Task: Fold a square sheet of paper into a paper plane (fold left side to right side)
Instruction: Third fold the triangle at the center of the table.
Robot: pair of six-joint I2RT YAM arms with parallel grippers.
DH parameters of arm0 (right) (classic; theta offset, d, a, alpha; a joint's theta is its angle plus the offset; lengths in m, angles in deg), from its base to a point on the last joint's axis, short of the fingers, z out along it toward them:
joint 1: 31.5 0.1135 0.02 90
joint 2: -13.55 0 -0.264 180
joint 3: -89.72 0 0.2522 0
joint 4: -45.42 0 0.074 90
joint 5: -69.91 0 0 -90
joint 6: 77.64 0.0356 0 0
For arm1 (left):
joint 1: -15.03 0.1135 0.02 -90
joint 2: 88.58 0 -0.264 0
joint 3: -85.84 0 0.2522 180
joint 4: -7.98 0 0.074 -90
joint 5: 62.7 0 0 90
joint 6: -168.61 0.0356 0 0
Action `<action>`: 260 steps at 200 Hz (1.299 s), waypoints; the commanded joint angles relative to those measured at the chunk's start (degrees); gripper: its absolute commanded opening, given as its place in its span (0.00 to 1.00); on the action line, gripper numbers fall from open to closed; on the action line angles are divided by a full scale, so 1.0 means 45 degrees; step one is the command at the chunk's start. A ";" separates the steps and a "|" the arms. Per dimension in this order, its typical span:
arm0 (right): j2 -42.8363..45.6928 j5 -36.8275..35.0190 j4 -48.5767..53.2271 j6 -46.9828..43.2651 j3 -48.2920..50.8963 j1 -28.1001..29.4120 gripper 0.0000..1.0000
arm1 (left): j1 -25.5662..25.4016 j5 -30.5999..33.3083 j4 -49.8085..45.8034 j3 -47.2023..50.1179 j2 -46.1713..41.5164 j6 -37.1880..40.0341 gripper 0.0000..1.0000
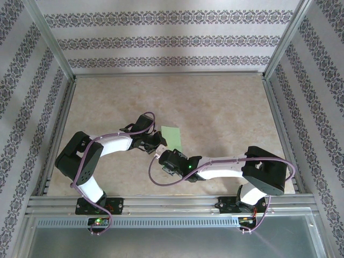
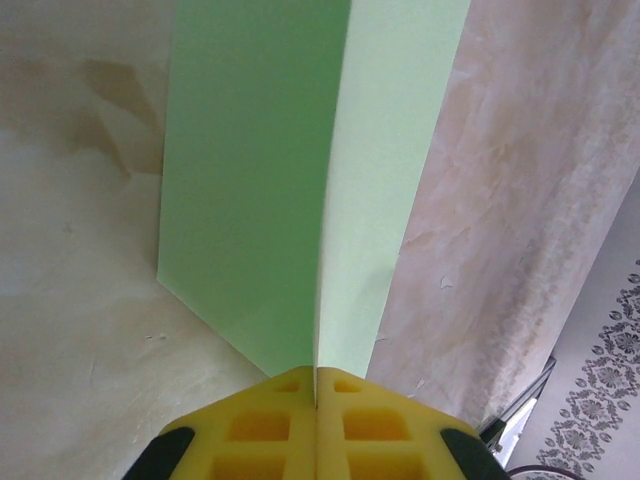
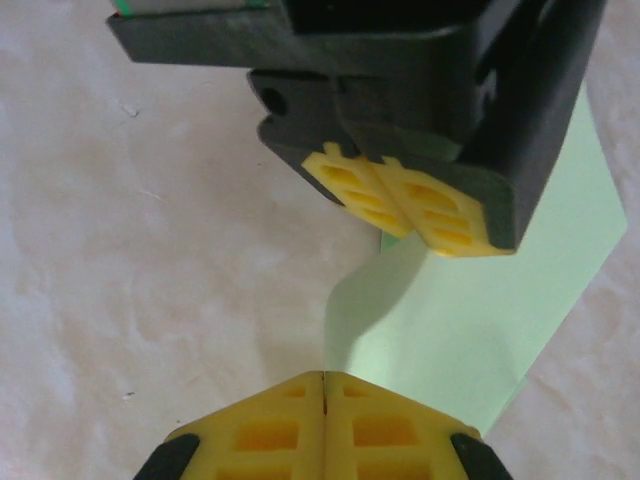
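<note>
— Where is the green sheet of paper [image 2: 250, 200] lying?
— It's stretching straight ahead of the left end effector [image 2: 316, 385], whose fingers are clamping its near end. The right end effector [image 3: 324, 392] is sitting pressed together, facing the left one, with the sheet's edge between its fingers.

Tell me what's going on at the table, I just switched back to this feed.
The left gripper is shut on the light-green paper sheet, pinching it where a long crease runs into its fingers. The two halves of the sheet spread apart from that crease, so the fold does not look pressed flat on the table. The right gripper is also shut, facing the left one, with the sheet's edge pinched between its fingers.
</note>
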 commanded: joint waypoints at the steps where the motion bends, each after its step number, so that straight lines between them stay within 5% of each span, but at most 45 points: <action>1: 0.0425 0.0782 0.0066 0.0198 -0.0003 -0.0224 0.00 | -0.0110 -0.0037 -0.0827 -0.0460 -0.0317 0.0604 0.15; 26: 0.1047 0.2115 0.0017 0.0848 0.0514 -0.0672 0.00 | 0.0051 0.0408 -0.2081 -0.0936 -0.0989 0.1492 0.37; 66: 0.1766 0.4461 -0.0182 0.1850 0.1130 -0.1657 0.00 | 0.1135 0.0694 -0.3561 -0.1098 -0.2687 0.2561 0.51; 97: 0.1865 0.6610 -0.0703 0.2641 0.1401 -0.2495 0.00 | 0.1876 0.0268 -0.3823 -0.1160 -0.3052 0.3163 0.40; 140: 0.1315 0.8788 -0.1536 0.3471 0.1437 -0.3230 0.00 | 0.1736 -0.1163 -0.3027 -0.2008 -0.0880 0.3682 0.21; 260: 0.0418 1.0255 -0.2131 0.4145 0.1334 -0.3872 0.00 | 0.0593 -0.1028 -0.4493 -0.4759 0.3668 0.5521 0.16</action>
